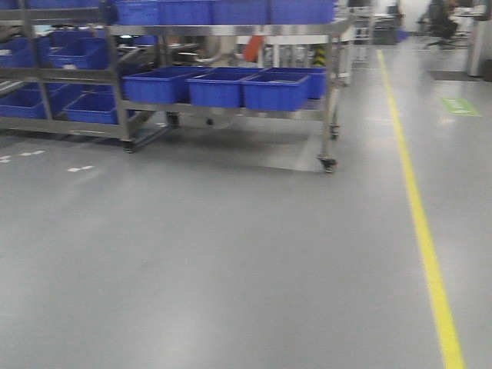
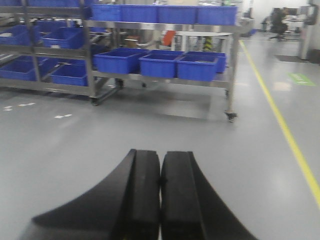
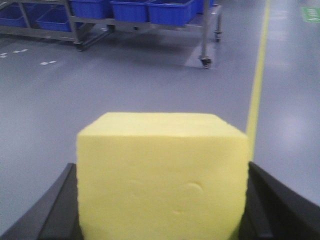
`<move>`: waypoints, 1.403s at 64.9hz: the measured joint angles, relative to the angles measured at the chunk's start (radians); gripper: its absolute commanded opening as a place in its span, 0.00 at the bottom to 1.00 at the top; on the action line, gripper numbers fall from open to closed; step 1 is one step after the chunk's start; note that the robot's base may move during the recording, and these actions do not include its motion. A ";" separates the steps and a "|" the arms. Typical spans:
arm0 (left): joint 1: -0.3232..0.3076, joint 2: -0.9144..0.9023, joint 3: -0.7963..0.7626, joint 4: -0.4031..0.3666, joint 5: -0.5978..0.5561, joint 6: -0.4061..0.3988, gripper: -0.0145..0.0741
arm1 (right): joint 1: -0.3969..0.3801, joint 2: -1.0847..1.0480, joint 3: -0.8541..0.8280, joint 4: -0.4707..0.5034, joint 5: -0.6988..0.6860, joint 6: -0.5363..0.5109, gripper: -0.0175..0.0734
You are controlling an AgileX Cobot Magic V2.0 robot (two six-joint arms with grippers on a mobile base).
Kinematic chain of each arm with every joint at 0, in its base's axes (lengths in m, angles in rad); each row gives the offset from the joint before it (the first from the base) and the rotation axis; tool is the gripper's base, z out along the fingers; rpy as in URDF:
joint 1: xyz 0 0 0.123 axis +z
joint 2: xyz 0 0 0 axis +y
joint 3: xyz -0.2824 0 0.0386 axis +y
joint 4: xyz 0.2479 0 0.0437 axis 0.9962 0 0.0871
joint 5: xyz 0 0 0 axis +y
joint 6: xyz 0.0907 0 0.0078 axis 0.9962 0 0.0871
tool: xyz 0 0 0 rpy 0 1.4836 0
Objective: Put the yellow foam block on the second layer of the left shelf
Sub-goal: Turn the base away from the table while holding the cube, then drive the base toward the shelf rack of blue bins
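The yellow foam block point(image 3: 162, 175) fills the lower middle of the right wrist view, with a small round dent on its front face. My right gripper point(image 3: 161, 169) is shut on it, one black finger against each side. My left gripper point(image 2: 160, 161) is shut with nothing between its black pads and hangs over bare grey floor. Metal shelving stands ahead at the back left: a left shelf unit point(image 1: 46, 74) with several layers holding blue bins, partly cut off by the frame edge. Neither gripper shows in the front view.
A wheeled metal rack point(image 1: 332, 77) carrying blue bins point(image 1: 217, 88) stands right of the left unit, its caster point(image 1: 328, 163) nearest me. A yellow floor line point(image 1: 419, 223) runs along the right. A green floor mark point(image 1: 460, 107) and office chairs point(image 1: 442, 19) lie far right.
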 measured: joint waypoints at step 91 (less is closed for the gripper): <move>0.000 0.000 0.000 0.000 0.000 0.000 0.32 | 0.000 0.000 0.000 -0.002 0.000 0.000 0.55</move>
